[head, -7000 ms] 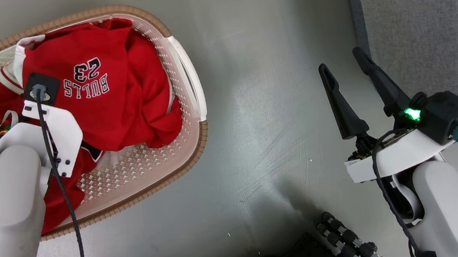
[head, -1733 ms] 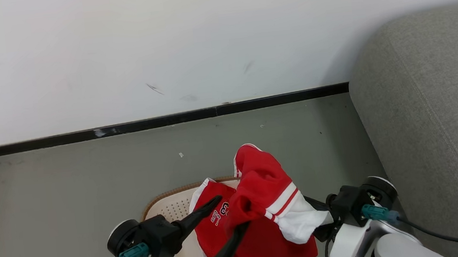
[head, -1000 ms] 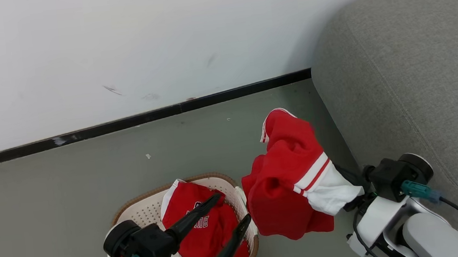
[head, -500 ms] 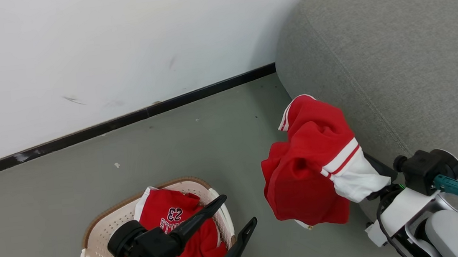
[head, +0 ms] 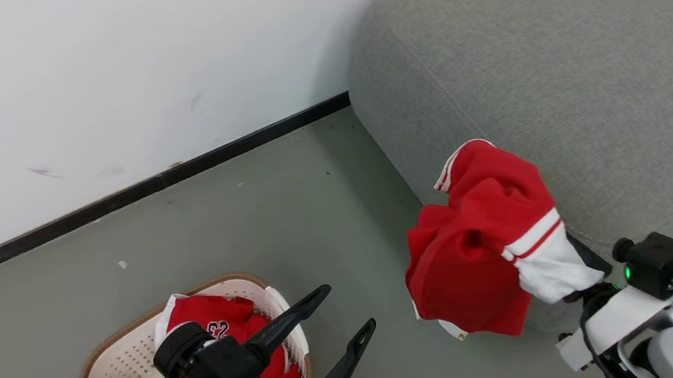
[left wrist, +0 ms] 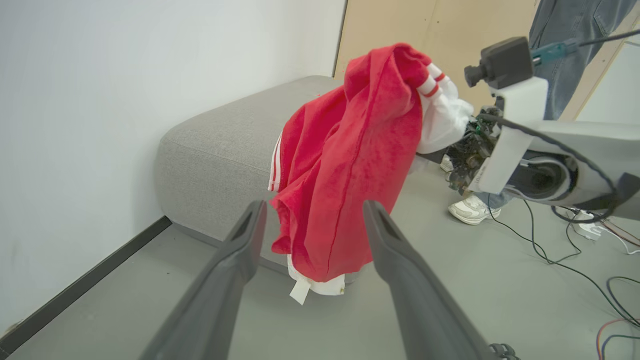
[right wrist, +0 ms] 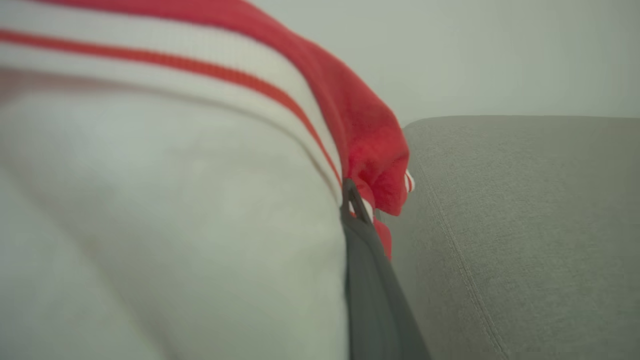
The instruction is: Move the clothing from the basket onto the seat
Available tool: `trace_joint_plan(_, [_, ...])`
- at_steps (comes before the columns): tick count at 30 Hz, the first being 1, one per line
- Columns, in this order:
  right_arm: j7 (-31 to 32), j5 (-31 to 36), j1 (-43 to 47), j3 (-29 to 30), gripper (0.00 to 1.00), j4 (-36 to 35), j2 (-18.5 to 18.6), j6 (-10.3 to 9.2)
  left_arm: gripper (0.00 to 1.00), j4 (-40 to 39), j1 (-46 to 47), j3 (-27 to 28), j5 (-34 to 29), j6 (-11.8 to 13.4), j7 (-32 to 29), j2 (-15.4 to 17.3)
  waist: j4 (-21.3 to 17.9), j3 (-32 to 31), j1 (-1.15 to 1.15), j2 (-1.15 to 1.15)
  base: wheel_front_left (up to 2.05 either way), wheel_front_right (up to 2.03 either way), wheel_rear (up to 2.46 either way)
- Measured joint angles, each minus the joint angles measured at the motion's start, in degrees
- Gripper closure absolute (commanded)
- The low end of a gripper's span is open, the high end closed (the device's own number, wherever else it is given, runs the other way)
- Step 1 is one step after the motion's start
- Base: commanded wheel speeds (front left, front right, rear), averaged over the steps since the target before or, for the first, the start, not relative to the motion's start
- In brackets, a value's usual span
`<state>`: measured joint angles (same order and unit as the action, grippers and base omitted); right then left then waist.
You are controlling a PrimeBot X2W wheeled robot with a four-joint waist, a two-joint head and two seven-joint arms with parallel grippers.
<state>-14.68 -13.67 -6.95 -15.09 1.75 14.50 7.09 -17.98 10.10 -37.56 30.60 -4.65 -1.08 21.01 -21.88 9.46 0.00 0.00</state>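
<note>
My right gripper [right wrist: 353,199] is shut on a piece of the clothing [head: 478,249], a red garment with a white band and red stripes. It hangs in the air against the near side of the grey seat [head: 547,70], above the floor. The cloth drapes over the right fingers and hides most of them. Another red garment [head: 200,310] with white print lies in the cream basket [head: 119,370] at lower left. Above the basket's right end my left gripper [head: 351,305] stands open and holds nothing. In the left wrist view the hanging clothing [left wrist: 350,165] shows beyond its fingers, in front of the seat [left wrist: 225,140].
A white wall with a black baseboard [head: 145,186] runs behind the grey floor. In the left wrist view a person's leg and white sneaker [left wrist: 470,210] stand past the seat, with cables [left wrist: 575,250] on the floor and a wooden panel [left wrist: 475,30] behind.
The head camera has swung right, so the seat shows larger and the basket lower left. The right gripper has carried the red garment closer to the seat's side. The left gripper has opened wider, and the right has closed on the garment.
</note>
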Motion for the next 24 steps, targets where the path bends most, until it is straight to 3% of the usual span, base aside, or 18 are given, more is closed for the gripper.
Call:
trace_joint_plan(10, [0.0, -1.0, 4.8, 6.9, 1.00, -1.4, -0.4, -0.01, 0.00, -2.0, 0.0, -0.3, -1.5, 0.3, -0.1, 0.6, -3.7, 1.0, 0.00, 0.00, 0.00, 0.00, 0.00])
trace_joint_plan(24, [0.0, -3.9, 4.4, 8.3, 1.00, -2.6, -0.2, -0.01, 0.00, -3.9, 0.0, -0.2, -2.3, 1.5, -1.2, 1.4, -6.8, 3.1, 0.00, 0.00, 0.00, 0.00, 0.00])
